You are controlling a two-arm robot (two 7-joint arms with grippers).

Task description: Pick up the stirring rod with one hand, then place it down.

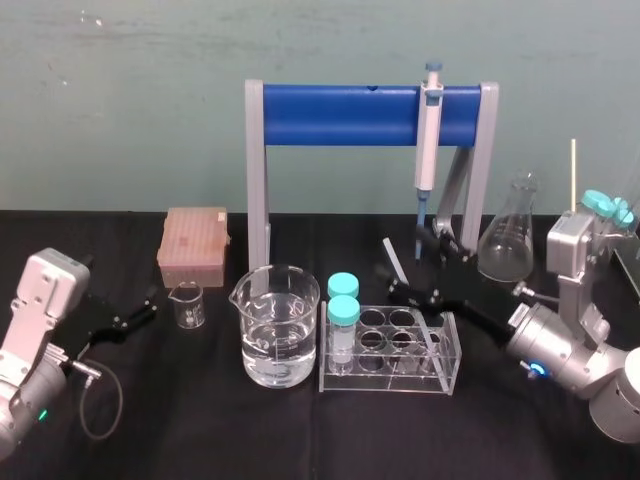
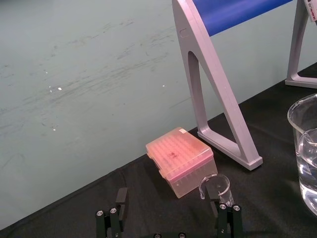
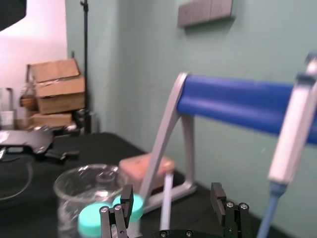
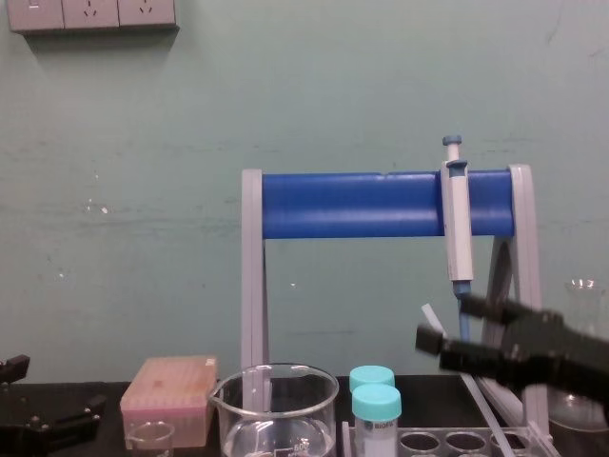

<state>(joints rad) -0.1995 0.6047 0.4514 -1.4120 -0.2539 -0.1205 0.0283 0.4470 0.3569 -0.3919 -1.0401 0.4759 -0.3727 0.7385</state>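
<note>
The stirring rod [image 1: 394,261], thin and whitish, leans tilted over the clear tube rack [image 1: 445,385], its lower part running down towards the rack's right end. My right gripper [image 1: 408,268] stands open around the rod's upper part. In the right wrist view the rod [image 3: 167,191] rises between the right gripper's [image 3: 171,198] two fingers, with a gap on each side. From the chest view the rod's top [image 4: 430,316] pokes out beside the right gripper [image 4: 452,324]. My left gripper [image 1: 130,318] rests open at the table's left, beside a small beaker [image 1: 187,304].
A large beaker [image 1: 276,330] of water stands left of the rack, which holds two teal-capped tubes [image 1: 343,325]. Behind is a blue-barred stand [image 1: 340,115] with a hanging pipette [image 1: 428,140]. A pink tip box [image 1: 193,246] sits back left, a conical flask [image 1: 507,240] right.
</note>
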